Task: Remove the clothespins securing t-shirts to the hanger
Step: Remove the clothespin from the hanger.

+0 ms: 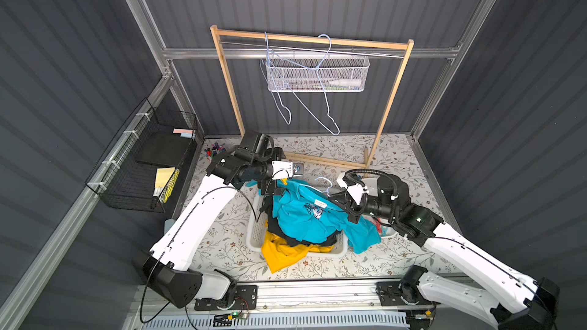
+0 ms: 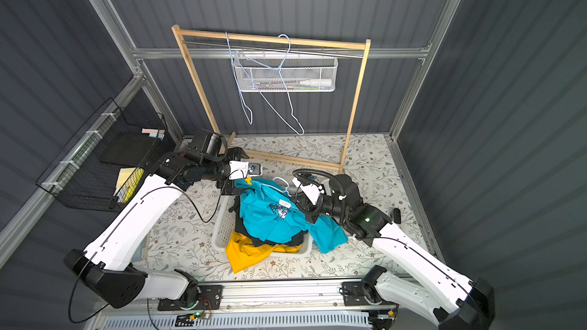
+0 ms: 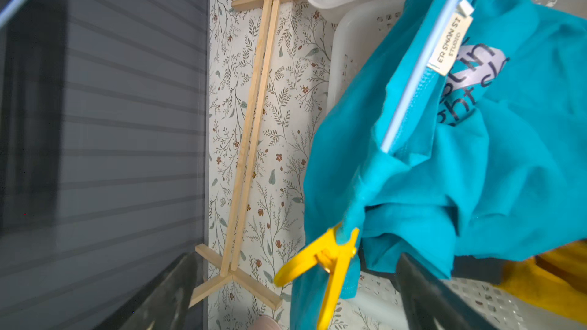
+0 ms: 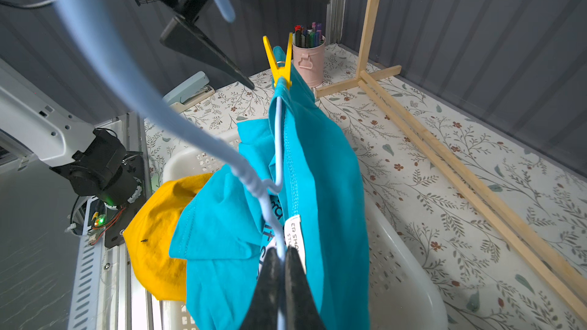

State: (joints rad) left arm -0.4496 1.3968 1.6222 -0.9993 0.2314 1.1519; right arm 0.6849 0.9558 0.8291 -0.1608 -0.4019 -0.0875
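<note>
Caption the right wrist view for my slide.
Right tool clamps blue wire hanger; yellow clothespin holds teal t-shirt at its far end; left tool open nearby.

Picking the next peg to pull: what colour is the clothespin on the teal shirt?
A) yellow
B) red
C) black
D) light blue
A: a yellow clothespin pinches the teal shirt onto the hanger, clear in both wrist views.
</note>
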